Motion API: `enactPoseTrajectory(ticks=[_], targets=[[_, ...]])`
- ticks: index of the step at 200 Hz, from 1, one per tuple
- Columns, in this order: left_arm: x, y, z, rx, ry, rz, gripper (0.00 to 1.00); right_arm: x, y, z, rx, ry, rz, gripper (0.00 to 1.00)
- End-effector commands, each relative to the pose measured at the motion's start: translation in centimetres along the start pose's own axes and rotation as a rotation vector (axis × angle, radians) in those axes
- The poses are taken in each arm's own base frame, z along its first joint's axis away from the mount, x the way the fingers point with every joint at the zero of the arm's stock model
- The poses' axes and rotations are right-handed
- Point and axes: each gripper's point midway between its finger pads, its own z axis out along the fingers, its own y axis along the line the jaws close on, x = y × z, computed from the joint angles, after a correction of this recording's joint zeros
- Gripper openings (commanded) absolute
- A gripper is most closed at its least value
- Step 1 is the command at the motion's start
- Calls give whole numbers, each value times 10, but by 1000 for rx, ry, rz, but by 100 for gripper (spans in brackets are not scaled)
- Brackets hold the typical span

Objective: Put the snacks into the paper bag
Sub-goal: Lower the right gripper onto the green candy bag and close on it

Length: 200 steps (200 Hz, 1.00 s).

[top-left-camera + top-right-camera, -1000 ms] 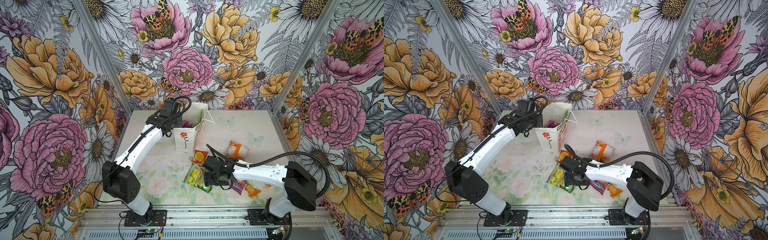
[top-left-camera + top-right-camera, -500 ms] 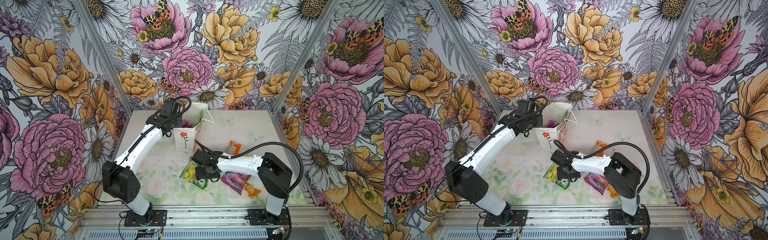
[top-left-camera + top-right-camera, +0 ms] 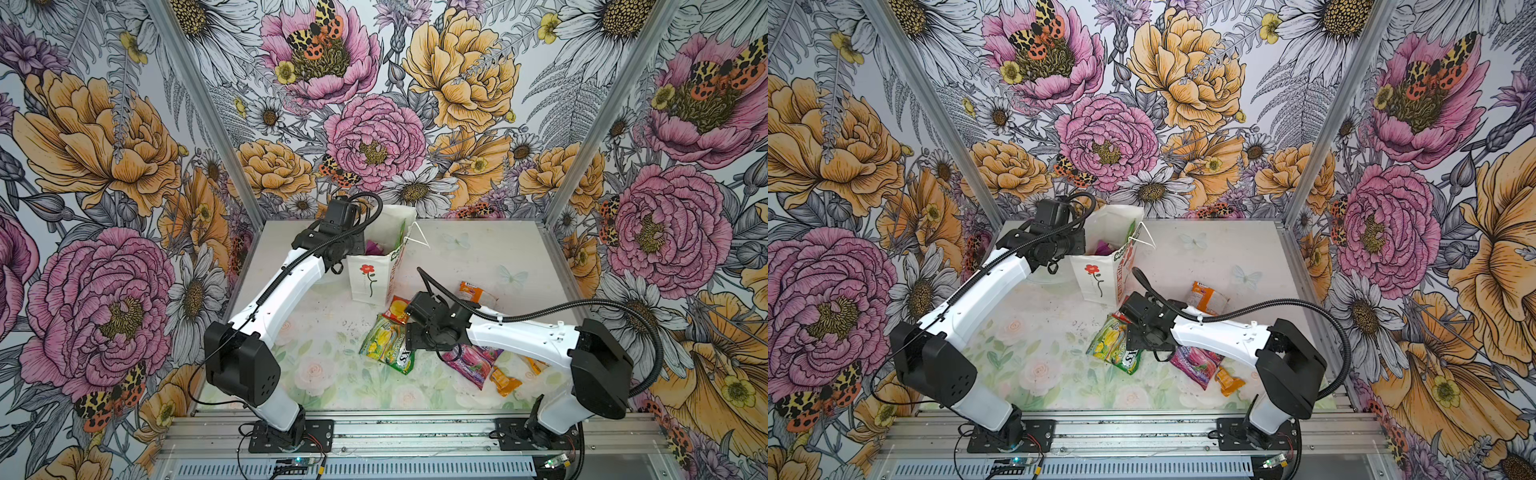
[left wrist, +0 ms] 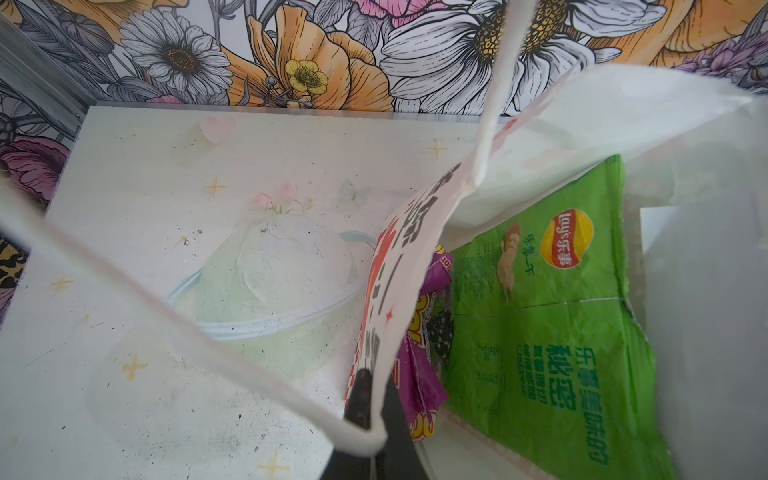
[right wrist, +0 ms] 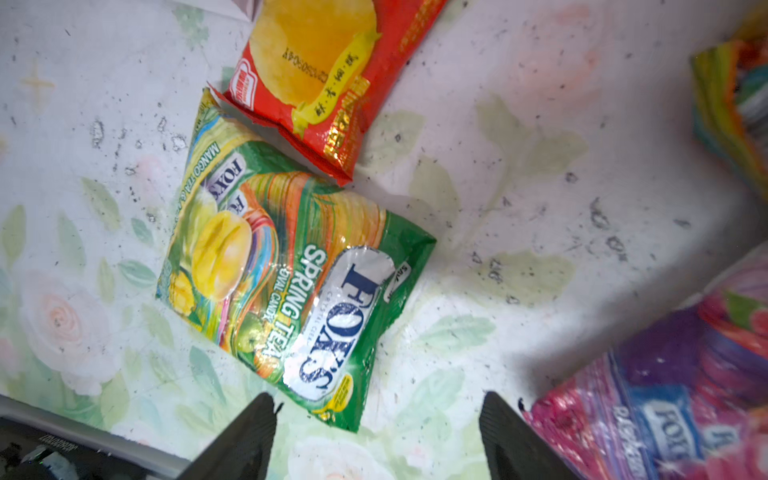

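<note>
We see the left gripper [image 4: 374, 401] pinching the rim of the upright white flower-printed paper bag [image 3: 368, 279] near the table's [image 3: 482, 253] far edge; a big bright green crinkly packet [image 4: 540, 316] sits inside; the right gripper [image 5: 376, 415] hangs spread over the green-yellow FOX'S plastic packet [image 5: 291, 270] mid-table.

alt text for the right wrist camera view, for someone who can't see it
The right end effector, open, hangs over a green-yellow crinkly plastic FOX'S candy packet lying flat on the pale floral tabletop. A small red plastic sachet lies against one end of it, and a purple-pink FOX'S packet sits apart to one side.
</note>
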Motion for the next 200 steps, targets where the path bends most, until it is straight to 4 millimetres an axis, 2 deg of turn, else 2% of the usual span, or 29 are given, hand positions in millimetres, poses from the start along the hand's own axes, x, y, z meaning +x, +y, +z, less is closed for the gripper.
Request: enactPoseTrajectory(ticks=[1, 58, 105, 200], targets=[[-21, 5, -18, 1, -82, -14, 0, 6, -13, -4, 0, -23, 115, 79], [-21, 6, -18, -9, -82, -11, 0, 18, -22, 10, -118, -60, 338, 79], [-21, 6, -19, -4, -83, -11, 0, 19, -24, 16, -120, -58, 367, 78], [-22, 7, -19, -7, -84, -14, 0, 14, 6, 39, -189, -5, 402, 73]])
